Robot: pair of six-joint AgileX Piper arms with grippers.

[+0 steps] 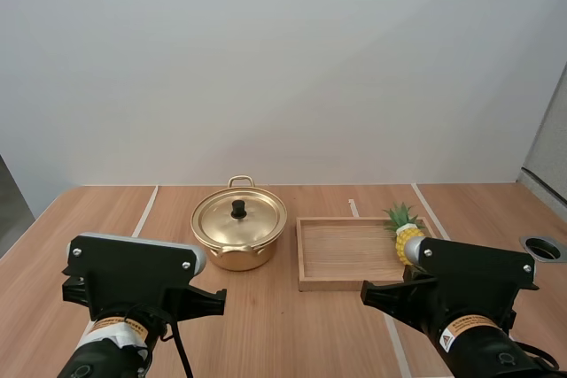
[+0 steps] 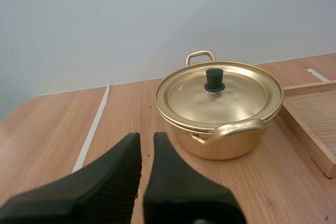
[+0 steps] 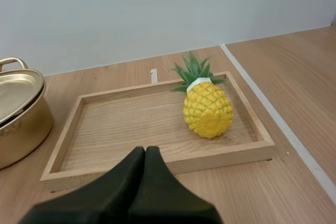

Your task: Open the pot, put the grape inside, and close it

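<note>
left claw [image 2: 147, 139]: released; the two black fingers stand a narrow gap apart, ribbed inner faces turned to each other, nothing between them; it hangs low over the bench [image 2: 50, 129], on the near side of the pot
right claw [image 3: 145, 151]: clenched; the fingers lie pressed together as one dark wedge, holding nothing; it stands before the near rim of the tray
pot [image 2: 226, 142] from the left claw: ahead and somewhat to the right, clear of the fingertips, standing upright on the bench
pot, look: round, shallow, golden metal with a bright sheen; two loop handles, one [image 2: 231, 131] turned toward the left claw, the other on the far side
lid [image 2: 231, 98]: seated flat on the pot, closing it; same golden metal, with a small black knob [image 2: 214, 80] at its centre
tray [image 3: 226, 156]: wooden, rectangular, low-walled; just beside the pot on its right, a slim strip of bench between them
pineapple [image 3: 208, 109] from the right claw: ahead and to the right, apart from the fingertips
pineapple, place: inside the tray, at the end farthest from the pot
pineapple, look: yellow, cross-hatched body, a white collar and green leaves that point away from the right claw
</note>
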